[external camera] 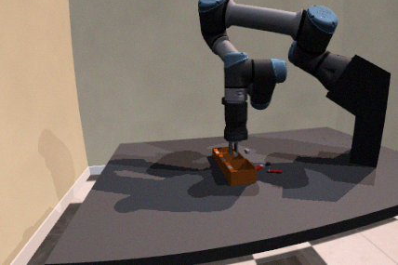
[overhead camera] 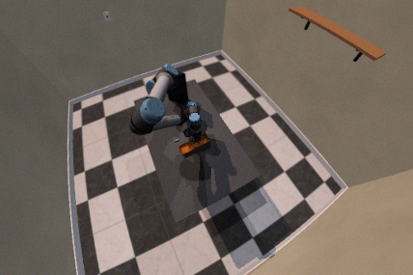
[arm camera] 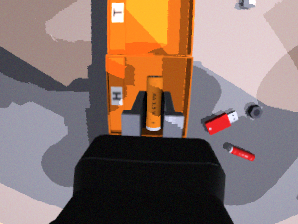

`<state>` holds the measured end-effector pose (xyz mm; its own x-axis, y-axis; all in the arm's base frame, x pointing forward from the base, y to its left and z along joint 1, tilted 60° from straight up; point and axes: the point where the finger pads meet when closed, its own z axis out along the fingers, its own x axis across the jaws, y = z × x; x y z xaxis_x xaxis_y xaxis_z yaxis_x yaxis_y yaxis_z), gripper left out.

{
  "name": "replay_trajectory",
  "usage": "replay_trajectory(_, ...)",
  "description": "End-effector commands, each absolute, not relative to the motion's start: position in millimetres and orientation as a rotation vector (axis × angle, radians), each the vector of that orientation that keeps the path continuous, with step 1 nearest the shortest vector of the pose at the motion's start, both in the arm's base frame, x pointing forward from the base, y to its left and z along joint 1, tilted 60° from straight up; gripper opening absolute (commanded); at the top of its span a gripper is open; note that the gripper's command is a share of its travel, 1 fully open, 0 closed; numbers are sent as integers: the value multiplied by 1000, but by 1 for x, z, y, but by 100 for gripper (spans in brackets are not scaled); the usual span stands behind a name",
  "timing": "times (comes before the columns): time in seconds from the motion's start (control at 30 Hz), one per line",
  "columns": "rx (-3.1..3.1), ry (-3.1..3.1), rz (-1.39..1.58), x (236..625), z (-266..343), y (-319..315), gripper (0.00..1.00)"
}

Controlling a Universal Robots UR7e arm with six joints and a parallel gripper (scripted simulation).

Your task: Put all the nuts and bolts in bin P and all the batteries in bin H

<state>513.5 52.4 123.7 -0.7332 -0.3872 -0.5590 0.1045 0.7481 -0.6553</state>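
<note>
My gripper [external camera: 233,148] [arm camera: 154,102] is shut on an orange battery [arm camera: 154,88] marked AA 1.5 V. The fingers and battery are over the compartment marked H of the orange bin row [overhead camera: 195,148] [external camera: 243,178] [arm camera: 150,55]. The compartment marked T is beyond it; the one marked P is hidden under the gripper body in the wrist view. A red cylinder [external camera: 275,171] [arm camera: 242,152] with a grey end lies on the table, perhaps a battery. A dark round piece [external camera: 268,164] [arm camera: 254,111], perhaps a nut, lies near it.
A red USB stick [external camera: 259,167] [arm camera: 218,123] lies between the bins and the dark piece. A pale grey piece [overhead camera: 177,140] [external camera: 246,151] [arm camera: 246,4] lies farther along the same side; its kind is unclear. The bins stand on the grey table [overhead camera: 183,206] [external camera: 163,226].
</note>
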Motion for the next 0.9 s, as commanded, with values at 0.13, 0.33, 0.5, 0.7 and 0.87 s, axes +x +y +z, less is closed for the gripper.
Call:
replay_trajectory(0.13,-212,2231,-891,525,116,44,31)
replay_trajectory(0.33,-212,2231,-891,533,110,38,31)
replay_trajectory(0.5,-212,2231,-891,536,107,34,31)
replay_trajectory(0.7,-212,2231,-891,536,107,34,31)
replay_trajectory(0.87,-212,2231,-891,535,107,33,31)
